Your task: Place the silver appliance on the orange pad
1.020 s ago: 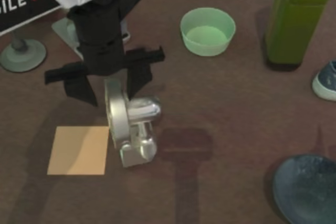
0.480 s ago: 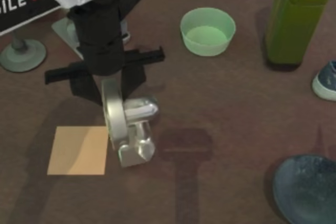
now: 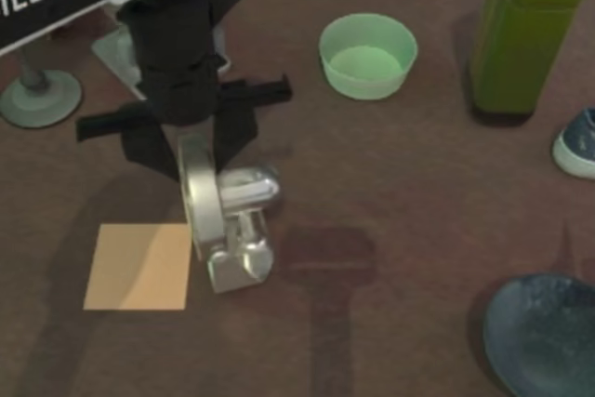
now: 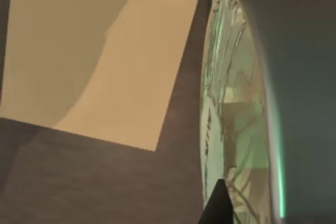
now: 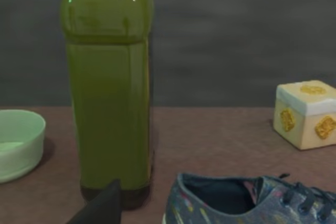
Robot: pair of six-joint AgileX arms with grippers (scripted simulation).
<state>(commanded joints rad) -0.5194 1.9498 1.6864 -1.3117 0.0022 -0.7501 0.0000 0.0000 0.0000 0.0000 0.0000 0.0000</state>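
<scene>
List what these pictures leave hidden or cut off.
- Top view: the left gripper covers the silver appliance's far end, so its grip is unreadable.
- Top view: dark plate and shoe are cut by the edges.
- Left wrist view: orange pad is cut at the edge.

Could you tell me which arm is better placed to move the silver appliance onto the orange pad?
Left: its hand straddles the silver appliance, right beside the orange pad; the right arm is out of the top view.

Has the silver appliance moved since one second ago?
Yes. The silver appliance, held by the left gripper, has shifted slightly toward the orange pad; its disc now overlaps the pad's right edge.
</scene>
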